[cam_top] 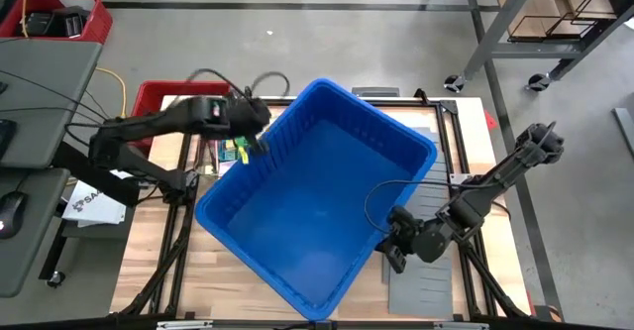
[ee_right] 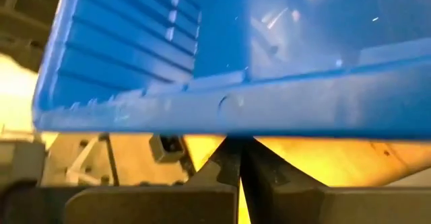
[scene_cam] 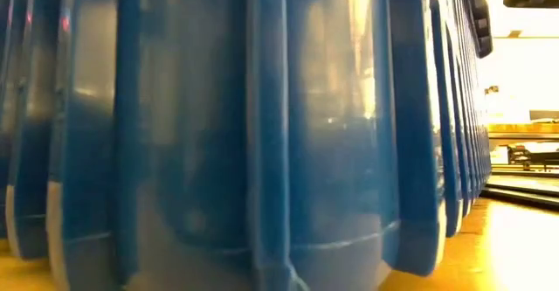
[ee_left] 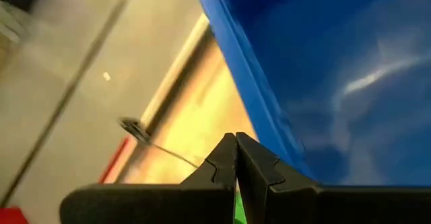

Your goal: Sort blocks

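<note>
A large blue bin stands askew on the wooden table, and its ribbed wall fills the low view. I see no blocks inside it. A few small yellow and green blocks lie just outside its left rim. My left gripper is shut beside that rim, above the blocks, and a thin green strip shows between its fingers. My right gripper is shut at the bin's near right rim. My left gripper stands close beside the outside of the bin's left rim; I cannot tell whether it touches it. My right gripper has its shut fingertips up against the outer lip of the bin's near right rim, coming from outside and below. The lip hides the very tips.
Grey divider panels lie on the table under my right arm. A red crate stands beyond the table's far left corner. Black frame rails run along the table's sides. The bin takes up most of the table's middle.
</note>
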`<state>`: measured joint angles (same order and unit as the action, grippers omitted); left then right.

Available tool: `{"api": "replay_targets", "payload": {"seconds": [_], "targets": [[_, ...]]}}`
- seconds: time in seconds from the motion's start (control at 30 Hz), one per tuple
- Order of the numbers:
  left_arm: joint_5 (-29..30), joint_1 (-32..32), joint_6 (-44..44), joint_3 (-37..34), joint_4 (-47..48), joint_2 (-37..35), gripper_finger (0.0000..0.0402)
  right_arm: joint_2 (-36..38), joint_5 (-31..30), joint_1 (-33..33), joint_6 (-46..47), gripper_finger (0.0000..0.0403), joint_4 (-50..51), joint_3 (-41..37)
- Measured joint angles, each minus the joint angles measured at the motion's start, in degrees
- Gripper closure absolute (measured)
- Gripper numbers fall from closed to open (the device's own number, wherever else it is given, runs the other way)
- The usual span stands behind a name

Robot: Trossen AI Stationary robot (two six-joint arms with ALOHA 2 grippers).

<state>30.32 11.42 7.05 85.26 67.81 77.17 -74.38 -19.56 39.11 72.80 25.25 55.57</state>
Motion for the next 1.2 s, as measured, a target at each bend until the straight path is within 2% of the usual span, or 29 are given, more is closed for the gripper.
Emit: {"api": "replay_targets", "payload": {"seconds": [0.13, 0.23, 0.3, 0.37, 0.43, 0.53, 0.63, 0.7, 0.77, 0.87, 0.97, 1.1, 1.2], "targets": [[-0.7, 0.2, 0.8, 9.7, 4.7, -0.5, 0.0401, 2.7, 4.6, 0.1, -3.6, 0.0403, 0.4, 0.0], [-10.1, -2.2, 4.6, 16.3, 10.8, -1.7, 0.0401, 6.1, 6.8, 0.1, -6.0, 0.0403, 1.1, 0.3], [-17.1, -5.7, 9.0, 18.2, 12.5, -3.5, 0.0401, 8.6, 6.5, 0.1, -8.4, 0.0403, 3.1, 2.2], [-19.3, -11.4, 14.0, 18.1, 12.8, -5.7, 0.0401, 11.2, 3.4, -0.2, -12.2, 0.0403, 6.0, 5.2], [-16.2, -18.8, 19.5, 17.0, 12.9, -7.5, 0.0401, 13.2, -2.5, -1.3, -15.6, 0.0403, 9.9, 8.8], [-6.2, -30.2, 28.5, 13.4, 12.9, -8.7, 0.0401, 14.1, -10.5, -6.0, -18.8, 0.0403, 20.6, 15.1], [1.2, -38.1, 37.7, 7.5, 10.8, -7.7, 0.0401, 13.1, -11.9, -14.7, -18.8, 0.0403, 35.2, 20.5], [2.7, -41.7, 43.4, 2.4, 6.9, -5.8, 0.0401, 11.9, -9.5, -21.4, -19.5, 0.0403, 43.0, 22.6], [2.1, -44.5, 47.7, -2.3, 1.7, -3.5, 0.0401, 10.8, -4.0, -28.0, -22.7, 0.0403, 48.7, 23.3], [1.2, -47.9, 54.5, -7.1, -4.9, 0.0, 0.0401, 9.4, 4.1, -34.7, -29.3, 0.0403, 51.8, 23.2], [1.6, -51.0, 63.4, -8.0, -7.1, 3.5, 0.0401, 8.8, 7.6, -38.3, -34.1, 0.0403, 52.0, 22.5], [3.2, -55.3, 72.4, -8.0, -8.5, 4.9, 0.0401, 8.0, 9.2, -40.9, -37.7, 0.0403, 52.1, 22.4], [0.5, -60.0, 76.8, -7.7, -8.7, 4.5, 0.0401, 7.5, 10.2, -42.2, -39.6, 0.0403, 52.3, 22.4]]}}
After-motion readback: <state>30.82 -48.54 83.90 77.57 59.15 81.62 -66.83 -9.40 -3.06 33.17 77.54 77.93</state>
